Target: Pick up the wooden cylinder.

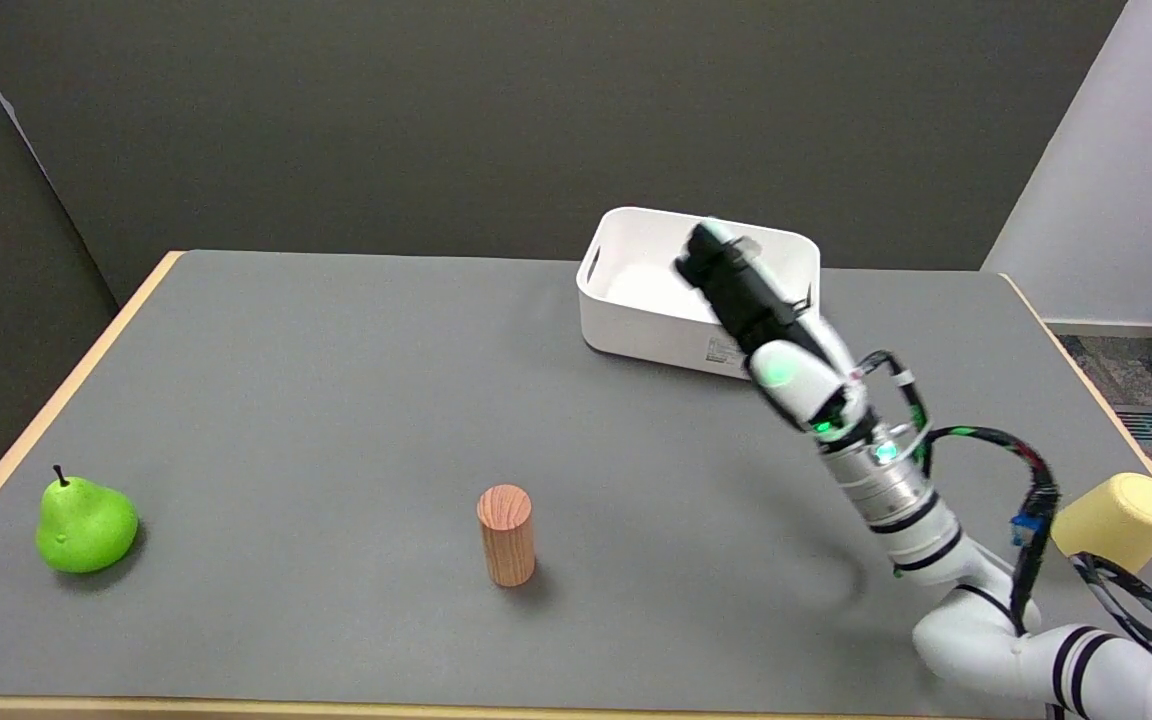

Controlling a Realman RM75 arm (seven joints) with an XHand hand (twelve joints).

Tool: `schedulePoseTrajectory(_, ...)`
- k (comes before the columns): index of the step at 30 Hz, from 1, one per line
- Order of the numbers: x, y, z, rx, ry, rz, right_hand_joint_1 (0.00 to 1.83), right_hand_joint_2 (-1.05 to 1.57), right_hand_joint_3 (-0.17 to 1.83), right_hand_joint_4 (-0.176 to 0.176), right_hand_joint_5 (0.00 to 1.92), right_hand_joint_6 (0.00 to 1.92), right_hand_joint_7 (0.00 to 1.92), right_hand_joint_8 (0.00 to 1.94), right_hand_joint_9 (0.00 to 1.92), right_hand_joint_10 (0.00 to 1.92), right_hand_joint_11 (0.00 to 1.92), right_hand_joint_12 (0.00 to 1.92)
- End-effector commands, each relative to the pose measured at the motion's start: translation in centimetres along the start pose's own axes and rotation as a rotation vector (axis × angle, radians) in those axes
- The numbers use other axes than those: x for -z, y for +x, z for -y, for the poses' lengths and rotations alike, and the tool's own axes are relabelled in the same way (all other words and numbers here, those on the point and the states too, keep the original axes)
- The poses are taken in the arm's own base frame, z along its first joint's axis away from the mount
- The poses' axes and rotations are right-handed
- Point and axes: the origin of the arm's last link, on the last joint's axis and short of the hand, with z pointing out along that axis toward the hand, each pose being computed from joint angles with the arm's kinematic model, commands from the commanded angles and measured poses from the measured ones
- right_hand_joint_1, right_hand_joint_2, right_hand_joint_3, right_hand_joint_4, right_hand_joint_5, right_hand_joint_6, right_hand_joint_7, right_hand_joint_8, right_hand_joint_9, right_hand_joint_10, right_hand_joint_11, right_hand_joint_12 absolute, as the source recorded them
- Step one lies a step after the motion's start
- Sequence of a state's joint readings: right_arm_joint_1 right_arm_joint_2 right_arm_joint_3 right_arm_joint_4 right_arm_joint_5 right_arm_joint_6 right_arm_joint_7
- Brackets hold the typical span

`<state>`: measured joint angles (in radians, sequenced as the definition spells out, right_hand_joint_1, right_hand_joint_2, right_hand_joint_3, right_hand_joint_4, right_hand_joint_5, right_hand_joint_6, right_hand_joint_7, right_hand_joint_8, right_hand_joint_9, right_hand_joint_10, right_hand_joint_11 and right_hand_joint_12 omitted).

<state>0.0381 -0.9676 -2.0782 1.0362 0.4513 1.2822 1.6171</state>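
Lying under dark walls, the grey worktop (336, 380) carries the wooden cylinder (506, 535) upright, well apart from the right hand (751, 305), whose fingers (711, 255) stretch out straight, gripping nothing.

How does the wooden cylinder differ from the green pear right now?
The wooden cylinder is tan with visible grain, straight-sided and flat-topped; the green pear is glossy, rounded and has a dark stem. The cylinder stands mid-table, the pear near the left edge. Both rest upright on the table, untouched.
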Motion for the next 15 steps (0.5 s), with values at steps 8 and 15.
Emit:
schedulePoseTrajectory(8,-3.1,-11.3,-5.3,-0.102,-0.295,0.262,0.09,0.65,0.91,-0.176,0.02,0.22,0.00,0.07,0.00,0.04,0.00,0.21)
schedulePoseTrajectory(15,-3.6,-12.5,-5.5,-0.120,-0.312,0.273,0.09,0.69,0.87,-0.176,0.02,0.23,0.00,0.03,0.00,0.00,0.00,0.18)
